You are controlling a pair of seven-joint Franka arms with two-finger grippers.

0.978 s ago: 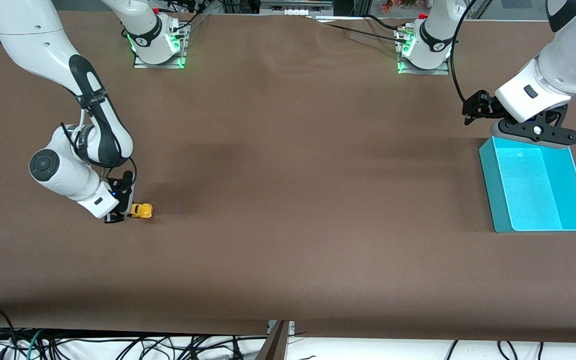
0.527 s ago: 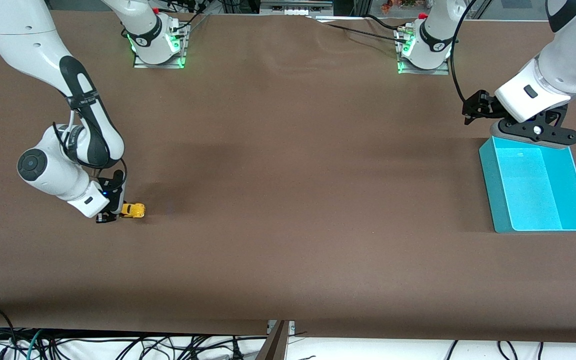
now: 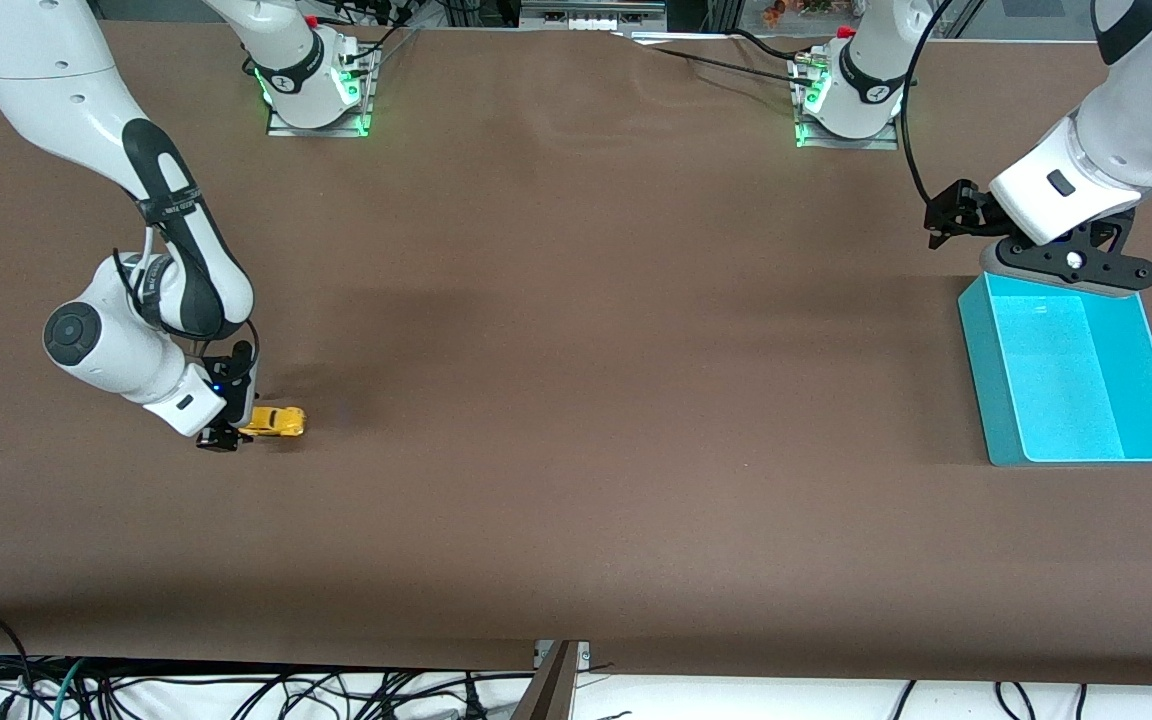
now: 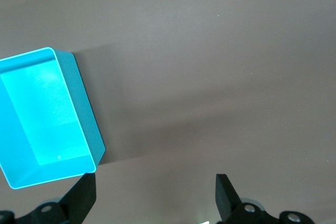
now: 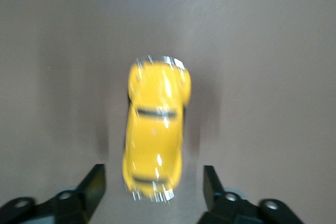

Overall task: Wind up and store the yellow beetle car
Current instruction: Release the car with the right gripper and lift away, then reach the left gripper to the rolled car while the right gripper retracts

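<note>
Yellow car [image 3: 275,422] sits on the brown table [image 3: 576,400] toward the right arm's end, wheels down, lying lengthwise along the table with one end pointing toward the middle. In the right wrist view the car [image 5: 156,135] is blurred but shows its rounded body and a dark window strip, with its nearer end between the two fingers.

Right gripper [image 3: 233,428] is low at the table, right at the car's outer end. Its fingers [image 5: 93,184] are spread, one on each side of the car, with a clear gap of bare table between each finger and the yellow body, so nothing is pinched. The right arm bends down to it from its base along the top of the front view.

Across the middle, the table shows only soft shadows.

Toward the left arm's end stands a turquoise bin [image 3: 980,362], rectangular and open-topped, its inside a brighter blue than its outer wall. It is well apart from the car. The left wrist view shows the bin [image 4: 86,116] with one corner just beside one finger tip.

Left gripper [image 3: 1069,262] hangs in the air over the bin's edge that is farther from the front camera. It waits there, holding nothing. Its fingers [image 4: 224,195] stand wide apart, with bare table between them.
</note>
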